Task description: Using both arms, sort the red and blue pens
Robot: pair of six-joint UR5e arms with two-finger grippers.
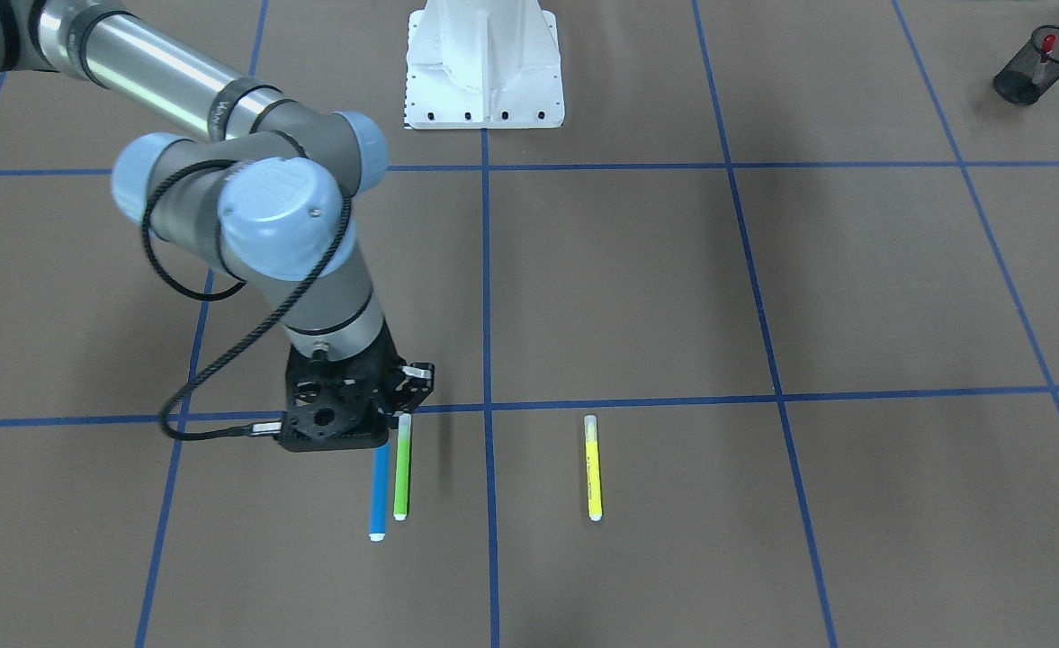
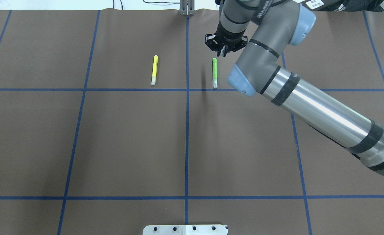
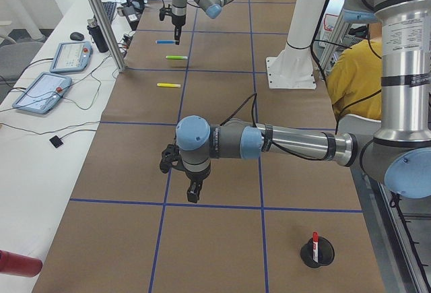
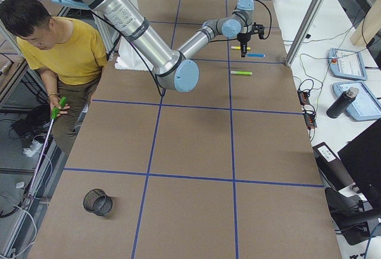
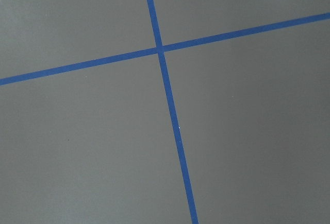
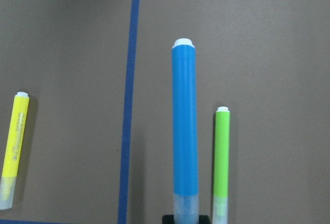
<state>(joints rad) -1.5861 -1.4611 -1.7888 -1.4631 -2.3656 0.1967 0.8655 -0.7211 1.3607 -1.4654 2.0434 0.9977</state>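
The blue pen (image 1: pixel 378 490) hangs level above the table, and my right gripper (image 1: pixel 383 439) is shut on its translucent cap end. In the right wrist view the blue pen (image 6: pixel 184 126) looks larger and nearer than the green marker (image 6: pixel 221 152) on the table beside it. The red pen (image 1: pixel 1047 42) stands in a black mesh cup (image 1: pixel 1037 67) on my left side. My left gripper (image 3: pixel 192 192) hovers well above bare table, far from the pens. Its jaws show only in the left side view, and they are open.
A green marker (image 1: pixel 401 468) and a yellow marker (image 1: pixel 593 468) lie parallel on the brown mat. An empty mesh cup (image 4: pixel 98 202) sits near the table's right end. A person in a yellow shirt (image 4: pixel 59 44) stands beside the white robot base (image 1: pixel 484 63).
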